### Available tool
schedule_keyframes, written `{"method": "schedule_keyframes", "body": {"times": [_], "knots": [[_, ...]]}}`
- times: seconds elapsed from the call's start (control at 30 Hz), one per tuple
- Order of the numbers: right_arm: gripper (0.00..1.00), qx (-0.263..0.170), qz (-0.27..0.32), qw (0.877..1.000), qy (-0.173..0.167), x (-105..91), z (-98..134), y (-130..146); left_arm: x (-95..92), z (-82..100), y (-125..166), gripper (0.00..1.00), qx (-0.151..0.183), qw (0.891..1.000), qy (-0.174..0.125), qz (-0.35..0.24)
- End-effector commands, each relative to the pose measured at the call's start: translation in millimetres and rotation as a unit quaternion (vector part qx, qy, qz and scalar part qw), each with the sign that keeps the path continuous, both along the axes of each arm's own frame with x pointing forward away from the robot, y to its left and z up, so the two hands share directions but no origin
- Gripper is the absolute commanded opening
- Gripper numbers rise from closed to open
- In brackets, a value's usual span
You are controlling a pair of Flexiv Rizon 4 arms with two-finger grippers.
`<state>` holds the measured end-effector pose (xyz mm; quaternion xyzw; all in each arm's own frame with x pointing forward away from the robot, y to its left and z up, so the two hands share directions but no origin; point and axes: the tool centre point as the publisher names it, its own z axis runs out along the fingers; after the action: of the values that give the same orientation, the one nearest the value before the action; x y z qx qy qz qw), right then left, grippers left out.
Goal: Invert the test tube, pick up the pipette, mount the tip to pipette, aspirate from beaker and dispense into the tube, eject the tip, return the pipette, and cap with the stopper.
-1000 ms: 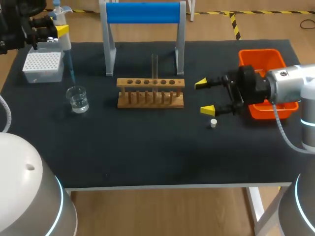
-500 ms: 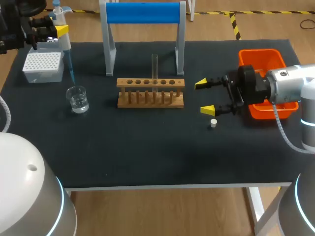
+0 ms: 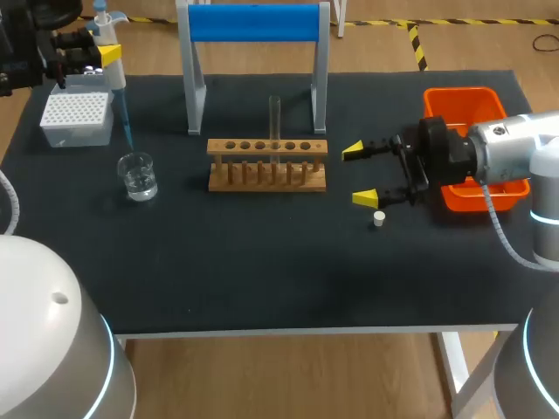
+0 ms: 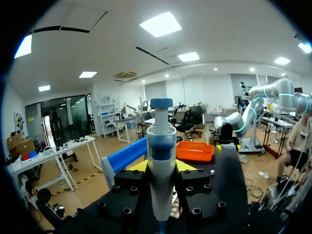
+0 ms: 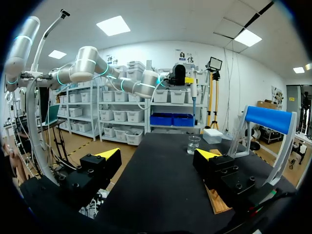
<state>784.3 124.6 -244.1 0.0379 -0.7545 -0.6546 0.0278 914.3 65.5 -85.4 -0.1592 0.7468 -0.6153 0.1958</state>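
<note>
My left gripper (image 3: 103,54) is shut on the white and blue pipette (image 3: 112,65) at the table's far left; in the left wrist view the pipette (image 4: 161,165) stands upright between the fingers. Its blue tip (image 3: 127,131) hangs just above the glass beaker (image 3: 138,177), which holds clear liquid. An empty test tube (image 3: 274,122) stands upright in the wooden rack (image 3: 267,163). My right gripper (image 3: 359,175) is open to the right of the rack, with nothing between its fingers (image 5: 108,154). The small white stopper (image 3: 378,219) lies on the mat just below it.
A white tip box (image 3: 77,118) sits behind the beaker. A blue-topped stand (image 3: 253,22) rises behind the rack. An orange bin (image 3: 467,105) sits at the right edge, partly covered by my right arm.
My right gripper has edged slightly left toward the rack. The left arm and pipette hold nearly still.
</note>
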Motion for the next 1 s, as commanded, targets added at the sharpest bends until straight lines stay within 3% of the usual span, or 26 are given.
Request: {"method": "schedule_keyframes", "body": {"times": [0.03, 0.5, 1.0], "knots": [[1.00, -0.020, -0.012, 1.000, 0.001, -0.6, 3, 29, 0.6, -0.5, -1, 0.00, 0.000, 1.000, -0.001, 0.001], [1.00, -0.079, -0.055, 0.995, -0.009, -4.5, 6, 111, 0.6, -0.5, -1, 0.00, 0.000, 1.000, -0.001, 0.001], [1.00, -0.084, -0.103, 0.991, 0.002, 4.0, -11, 177, 0.6, -0.5, -1, 0.00, 0.000, 1.000, -0.001, 0.001]]}}
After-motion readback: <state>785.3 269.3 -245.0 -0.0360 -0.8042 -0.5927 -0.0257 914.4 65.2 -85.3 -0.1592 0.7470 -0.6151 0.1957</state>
